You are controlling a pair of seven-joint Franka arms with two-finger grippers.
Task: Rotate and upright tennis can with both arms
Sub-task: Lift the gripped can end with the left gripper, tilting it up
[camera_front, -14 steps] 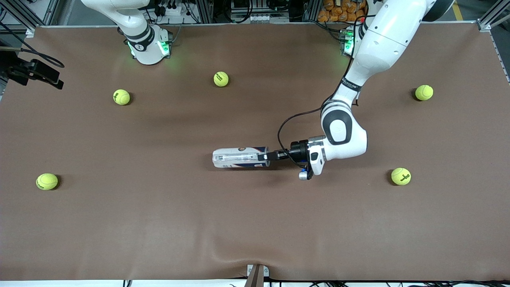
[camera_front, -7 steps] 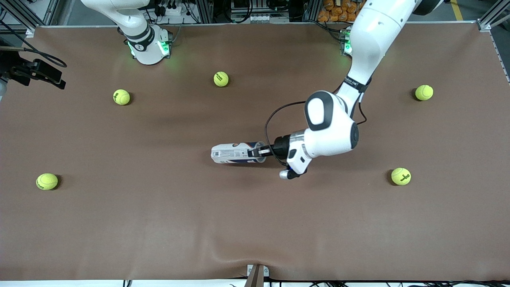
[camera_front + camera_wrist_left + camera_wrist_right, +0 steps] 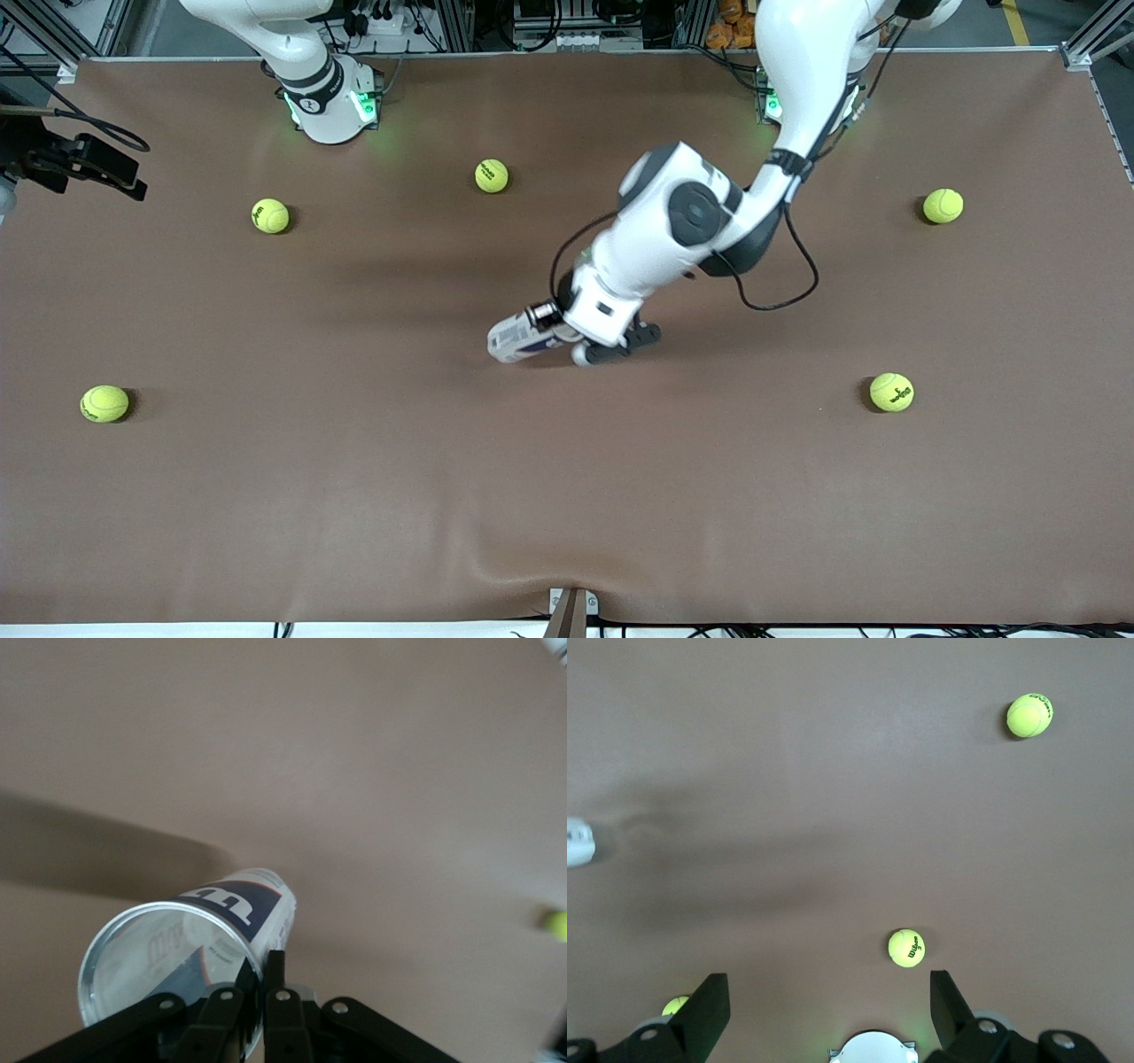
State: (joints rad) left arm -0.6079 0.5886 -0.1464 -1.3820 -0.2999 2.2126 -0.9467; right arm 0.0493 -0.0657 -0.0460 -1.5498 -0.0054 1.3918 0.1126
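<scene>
While the right arm waits, the front view shows the left gripper [image 3: 542, 321] pinching the rim of the can [image 3: 518, 338], which tilts mid-table with its closed end down. From the left wrist, fingers [image 3: 276, 992] clamp the can's [image 3: 190, 952] silver rim. From the right wrist, the right gripper [image 3: 828, 1010] hangs with jaws wide apart over three balls [image 3: 906, 948].

Both arms [image 3: 673, 221] were glossy white with rounded dark grey joint caps and black bands; a black cable looped off the left wrist, and green lights glowed at both bases
</scene>
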